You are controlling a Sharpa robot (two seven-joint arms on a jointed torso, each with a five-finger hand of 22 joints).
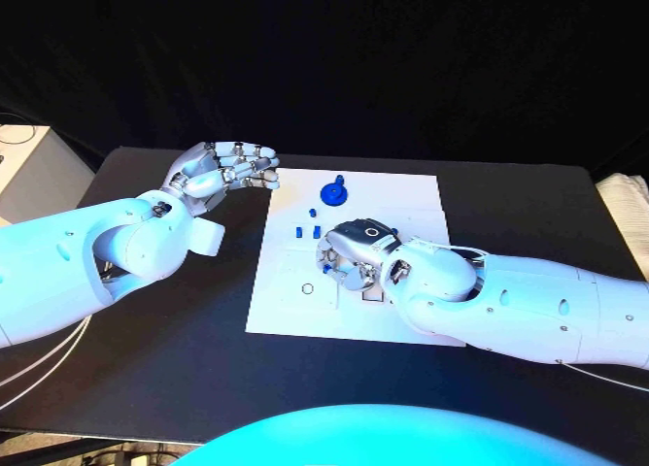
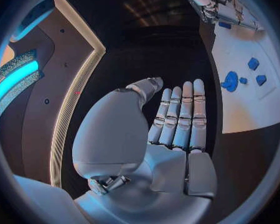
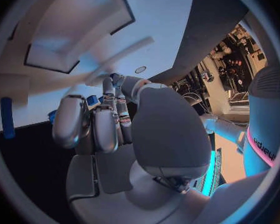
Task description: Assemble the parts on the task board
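Observation:
The white task board lies in the middle of the black table. A round blue part and a few small blue parts lie on its far left area; the left wrist view shows them too, round part and small parts. My left hand hovers off the board's far left corner, fingers partly bent and together, holding nothing. My right hand rests over the board's middle with fingers curled down. A bit of blue shows by its fingertips; whether it is held is unclear.
A white box stands at the table's far left, with cables beside it. A pale cloth lies at the right edge. Printed outlines mark the board near its left side. Dark table surrounds the board.

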